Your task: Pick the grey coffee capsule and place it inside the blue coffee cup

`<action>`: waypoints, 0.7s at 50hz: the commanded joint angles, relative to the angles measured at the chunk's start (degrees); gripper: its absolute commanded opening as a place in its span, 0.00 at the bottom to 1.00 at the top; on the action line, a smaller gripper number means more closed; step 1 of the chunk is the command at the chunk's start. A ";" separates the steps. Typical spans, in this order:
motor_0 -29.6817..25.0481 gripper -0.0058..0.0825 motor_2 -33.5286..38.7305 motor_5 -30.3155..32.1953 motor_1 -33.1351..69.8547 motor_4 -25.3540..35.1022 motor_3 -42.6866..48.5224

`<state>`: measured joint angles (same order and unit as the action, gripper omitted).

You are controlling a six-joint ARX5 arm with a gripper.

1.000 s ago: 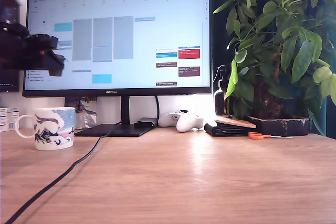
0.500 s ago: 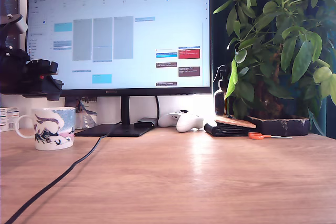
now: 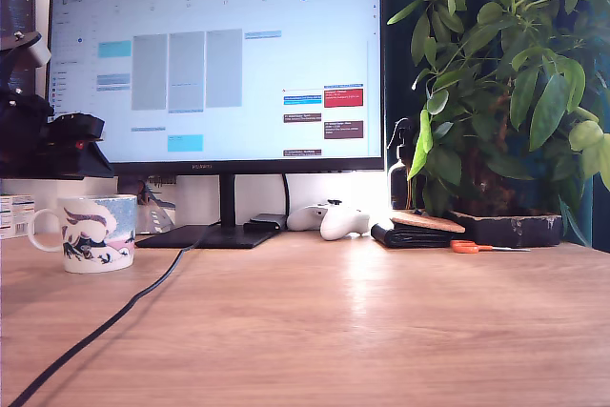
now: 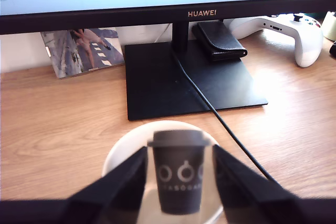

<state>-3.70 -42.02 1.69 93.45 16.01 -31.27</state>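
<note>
Black tool (image 4: pixel 178 182) letting go of small dark grey tapered capsule (image 4: pixel 178 174), directly over white patterned ceramic mug (image 4: pixel 118 153).

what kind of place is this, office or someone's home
Probably a home desk setup rather than a shared office: a monitor showing a calendar, a white game controller beside its stand, and a leafy potted plant share a wooden desk.

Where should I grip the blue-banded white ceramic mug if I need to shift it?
Take the blue-banded white ceramic mug by its white loop handle, coming from the exterior view's left. The handle sticks out on that side, and the gripper releasing the small dark grey capsule sits above the mouth.
</note>
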 commanded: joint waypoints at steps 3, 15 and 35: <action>-0.04 0.93 -0.96 0.26 -1.29 0.00 0.13; 0.09 0.81 -1.62 0.26 -8.55 -0.09 4.04; 1.46 0.04 -1.62 0.13 -25.77 -0.07 19.87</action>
<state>-2.44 -43.81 1.69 69.25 15.97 -12.47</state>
